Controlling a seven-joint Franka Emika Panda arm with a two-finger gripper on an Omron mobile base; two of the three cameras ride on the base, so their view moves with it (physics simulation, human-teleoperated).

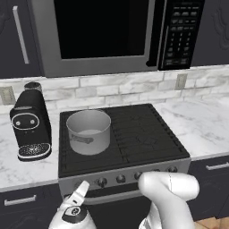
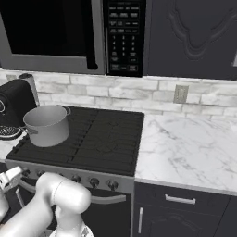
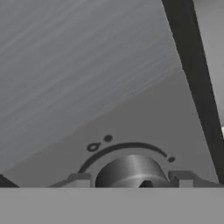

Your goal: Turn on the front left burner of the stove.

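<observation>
The black stove [image 1: 138,129] [image 2: 106,136] has ridged grates and a grey steel front strip [image 3: 87,78] with a row of dark knobs [image 1: 120,179] [image 2: 94,182]. My gripper [image 1: 83,186] [image 2: 12,177] is at the left end of that strip. In the hand view the leftmost knob [image 3: 131,170] sits between my gripper's [image 3: 131,182] two fingertips [image 3: 78,180], under an arc marking and small dots. The jaws stand wide on either side of the knob, open, with a narrow gap on the left.
A steel pot [image 1: 88,130] [image 2: 46,124] stands on the stove's left grates. A black coffee machine [image 1: 30,125] [image 2: 14,104] is on the marble counter to the left. A microwave [image 1: 112,31] [image 2: 69,32] hangs above. My white arm [image 1: 170,188] is in front of the oven door.
</observation>
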